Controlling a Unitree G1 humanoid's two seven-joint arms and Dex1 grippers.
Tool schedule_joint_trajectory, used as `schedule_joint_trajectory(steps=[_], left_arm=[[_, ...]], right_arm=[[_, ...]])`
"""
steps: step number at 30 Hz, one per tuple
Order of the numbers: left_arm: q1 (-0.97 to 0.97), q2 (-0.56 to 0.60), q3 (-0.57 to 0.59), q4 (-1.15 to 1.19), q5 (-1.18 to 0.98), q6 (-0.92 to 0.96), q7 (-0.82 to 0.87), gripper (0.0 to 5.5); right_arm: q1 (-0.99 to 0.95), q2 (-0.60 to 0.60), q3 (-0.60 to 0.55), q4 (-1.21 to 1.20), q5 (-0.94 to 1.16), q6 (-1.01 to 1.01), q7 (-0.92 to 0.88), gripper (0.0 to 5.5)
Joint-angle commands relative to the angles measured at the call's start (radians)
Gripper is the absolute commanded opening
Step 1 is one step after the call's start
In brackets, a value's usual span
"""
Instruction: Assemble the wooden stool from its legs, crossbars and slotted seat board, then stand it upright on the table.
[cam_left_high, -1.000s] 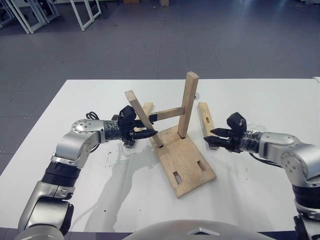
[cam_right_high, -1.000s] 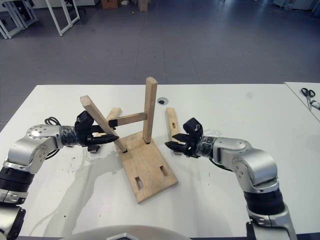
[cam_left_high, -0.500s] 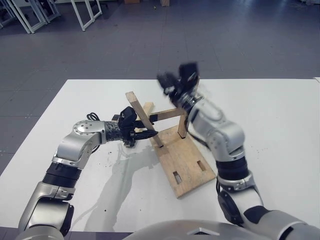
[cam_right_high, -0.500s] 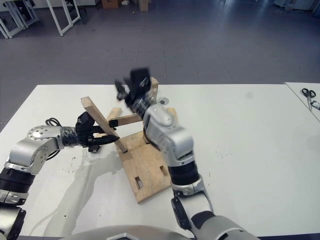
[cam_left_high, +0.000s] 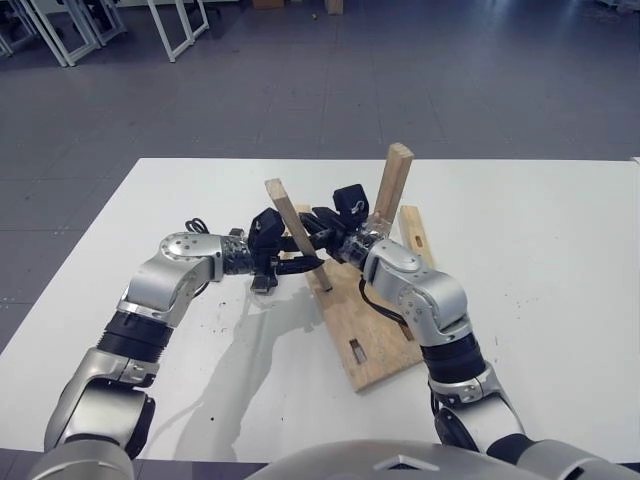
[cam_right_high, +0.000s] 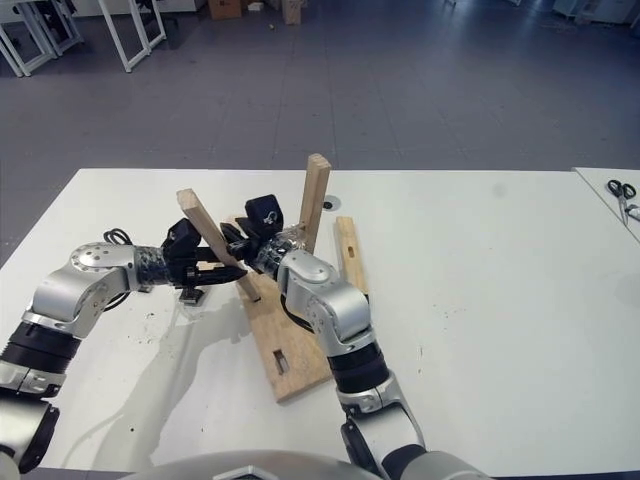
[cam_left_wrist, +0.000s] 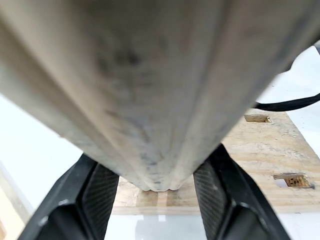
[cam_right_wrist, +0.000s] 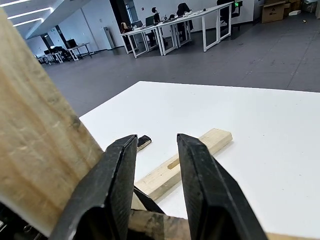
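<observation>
Seat board (cam_left_high: 375, 340) flat; left leg (cam_left_high: 285, 208), right leg (cam_left_high: 393, 178) tilted, seemingly slotted in.

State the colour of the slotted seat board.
Light tan, bare wood; the seat board shows best in the left eye view.

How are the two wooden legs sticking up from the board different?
The left leg leans far over; the right leg stands nearly straight. The left leg is held by the left gripper, clamped between its jaws; the right leg is not in them. The right leg's top reaches higher. Both are plain light wood, with their lower ends at the seat board.
</observation>
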Motion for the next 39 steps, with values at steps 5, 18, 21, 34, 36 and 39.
schedule_joint_trajectory(steps=[5, 18, 21, 34, 36, 39], left_arm=[[0.076, 0.073, -0.297, 0.265, 0.377, -0.055, -0.029, 2.05], [0.005, 0.063, -0.283, 0.315, 0.363, -0.155, -0.064, 2.05], [-0.005, 0.063, -0.288, 0.3, 0.36, -0.16, -0.077, 2.05], [-0.115, -0.08, -0.346, 0.52, 0.42, -0.483, -0.131, 2.05], [-0.131, -0.094, -0.343, 0.581, 0.425, -0.547, -0.132, 2.05], [-0.155, -0.093, -0.34, 0.651, 0.426, -0.657, -0.17, 2.05]], right_arm=[[0.077, -0.371, -0.397, -0.387, 0.473, 0.465, 0.22, 1.44], [-0.131, -0.575, -0.245, 0.336, -0.156, -0.023, -0.104, 1.44], [-0.189, -0.42, -0.182, 0.367, -0.147, -0.073, -0.087, 1.44], [-0.009, -0.295, 0.018, 0.005, 0.08, 0.205, 0.251, 1.44], [0.043, -0.408, -0.043, -0.028, 0.082, 0.219, 0.3, 1.44], [0.163, -0.74, -0.054, -0.156, 0.112, 0.188, 0.585, 1.44]])
